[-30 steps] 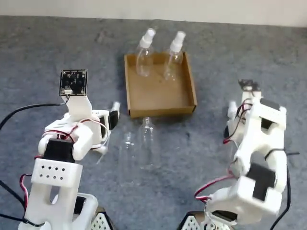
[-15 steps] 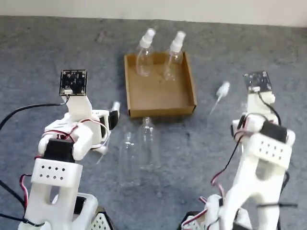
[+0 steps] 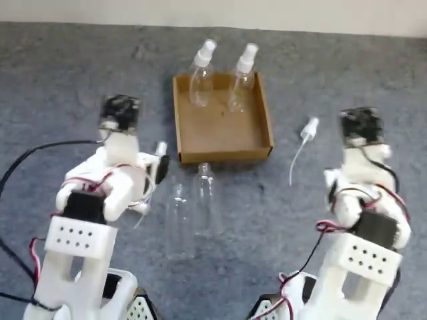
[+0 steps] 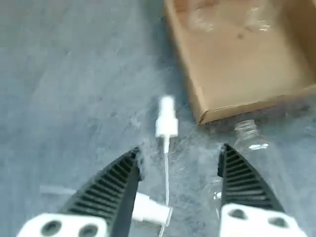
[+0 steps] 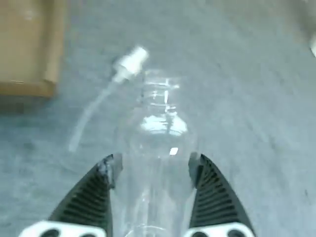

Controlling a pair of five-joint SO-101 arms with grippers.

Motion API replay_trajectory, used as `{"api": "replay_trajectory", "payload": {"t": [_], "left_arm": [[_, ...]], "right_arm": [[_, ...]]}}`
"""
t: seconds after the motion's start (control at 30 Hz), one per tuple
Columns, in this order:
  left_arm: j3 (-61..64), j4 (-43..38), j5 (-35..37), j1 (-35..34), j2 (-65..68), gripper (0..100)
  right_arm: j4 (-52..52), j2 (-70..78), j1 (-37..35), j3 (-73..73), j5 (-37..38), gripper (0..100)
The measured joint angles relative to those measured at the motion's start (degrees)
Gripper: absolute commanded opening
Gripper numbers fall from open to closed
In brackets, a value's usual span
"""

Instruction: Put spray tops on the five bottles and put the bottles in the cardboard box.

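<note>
My left gripper (image 4: 179, 150) is open low over the table, near the box's front left corner. A white spray top (image 4: 166, 123) lies just ahead of its fingers, its tube running back between them. A second spray top (image 4: 148, 210) lies by one finger. My right gripper (image 5: 155, 159) is shut on a clear open bottle (image 5: 159, 128), whose neck points at a third spray top (image 5: 129, 61) on the table. Two open bottles (image 3: 207, 197) (image 3: 179, 220) lie in front of the cardboard box (image 3: 223, 155). Two topped bottles (image 3: 200, 73) (image 3: 241, 77) lean on its far wall.
Grey carpet covers the table. The right arm (image 3: 363, 200) stands right of the box, with the loose spray top (image 3: 308, 128) between them. An open bottle neck (image 4: 249, 138) lies close to one left finger, near the box corner (image 4: 202, 116).
The right arm has unfolded and lifted, uncovering the spray top right of the box. The left arm has turned its gripper slightly.
</note>
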Motion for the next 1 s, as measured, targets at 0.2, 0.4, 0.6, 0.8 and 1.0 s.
{"api": "replay_trajectory", "payload": {"t": [0.2,0.4,0.6,0.8,1.0], "left_arm": [[-12.6,0.0,-5.0,11.0,11.5,22],[-30.2,0.2,-6.1,25.1,31.2,22],[-51.3,0.2,-6.4,31.4,54.8,21],[-74.0,0.2,-6.4,34.4,77.8,12],[-96.2,0.2,-6.4,34.4,98.1,16]], "right_arm": [[-2.8,10.6,14.0,-0.6,1.2,0.3],[-9.2,25.8,23.6,-4.8,1.2,0.3],[-15.9,38.6,28.0,-9.2,1.2,0.3],[-20.5,49.1,31.3,-13.9,1.2,0.3],[-24.1,59.3,34.8,-18.2,1.2,0.3]]}}
